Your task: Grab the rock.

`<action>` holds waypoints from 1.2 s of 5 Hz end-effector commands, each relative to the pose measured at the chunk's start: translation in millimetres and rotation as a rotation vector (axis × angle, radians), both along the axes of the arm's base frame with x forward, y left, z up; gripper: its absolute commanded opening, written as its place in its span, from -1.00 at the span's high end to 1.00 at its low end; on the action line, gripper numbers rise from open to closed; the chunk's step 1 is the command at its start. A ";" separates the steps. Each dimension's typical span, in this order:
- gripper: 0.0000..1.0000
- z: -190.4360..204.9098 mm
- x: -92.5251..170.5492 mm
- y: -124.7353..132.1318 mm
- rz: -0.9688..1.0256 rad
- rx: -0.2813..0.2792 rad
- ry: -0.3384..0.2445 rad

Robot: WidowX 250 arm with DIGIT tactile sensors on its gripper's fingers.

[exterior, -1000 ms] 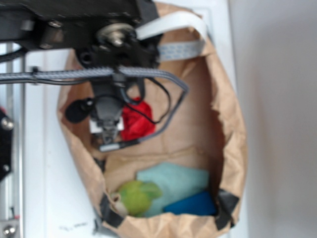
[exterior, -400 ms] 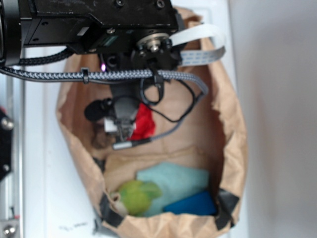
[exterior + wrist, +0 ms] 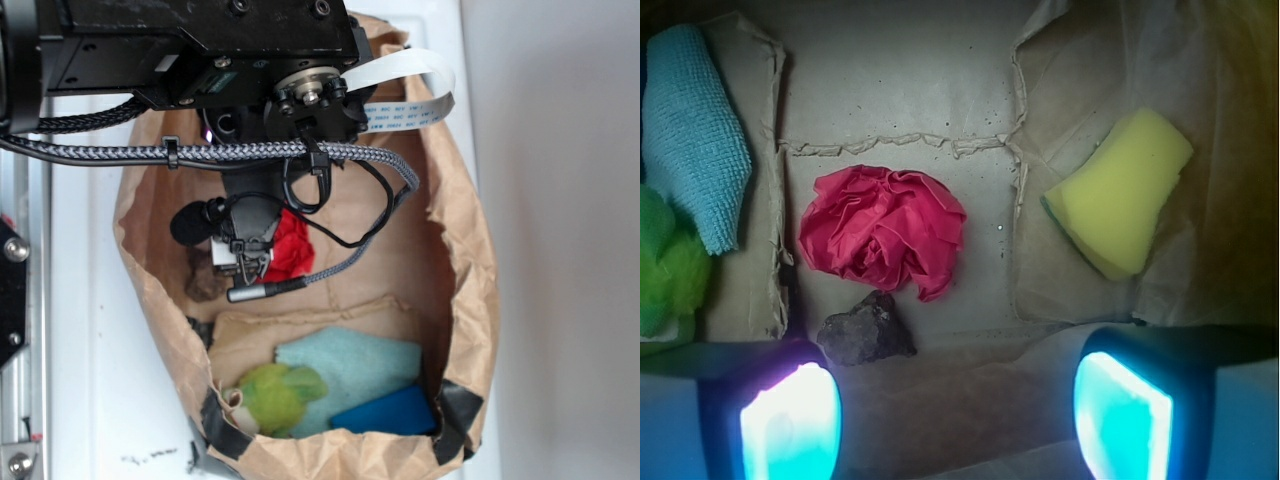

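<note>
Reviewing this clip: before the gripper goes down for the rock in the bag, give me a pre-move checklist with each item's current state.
1. Rock in view: ok, it lies on the bag floor, just below the red wad.
2. Gripper open and empty: ok, its fingers stand wide apart with nothing between them.
3. Rock centred between the fingers: not ok, it sits close to the finger at the picture's left.
4. Rock clear of the red wad: cannot tell, they look touching or nearly so.
5. Other items out of the way: ok, the yellow sponge, blue cloth and green plush toy lie off to the sides.
</note>
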State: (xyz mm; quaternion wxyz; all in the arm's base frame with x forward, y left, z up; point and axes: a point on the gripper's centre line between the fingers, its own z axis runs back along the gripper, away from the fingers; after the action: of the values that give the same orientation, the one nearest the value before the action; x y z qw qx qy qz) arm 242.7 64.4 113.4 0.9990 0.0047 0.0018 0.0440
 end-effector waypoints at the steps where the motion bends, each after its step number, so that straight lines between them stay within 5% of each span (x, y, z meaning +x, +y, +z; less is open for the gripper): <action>1: -1.00 3.7 -6.8 -14.3 0.002 0.000 -0.061; 6: -1.00 -25.4 0.0 -47.9 -0.043 0.024 -0.106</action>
State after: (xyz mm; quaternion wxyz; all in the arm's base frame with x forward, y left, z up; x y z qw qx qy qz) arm 237.8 18.8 81.5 0.9986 0.0145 -0.0396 0.0304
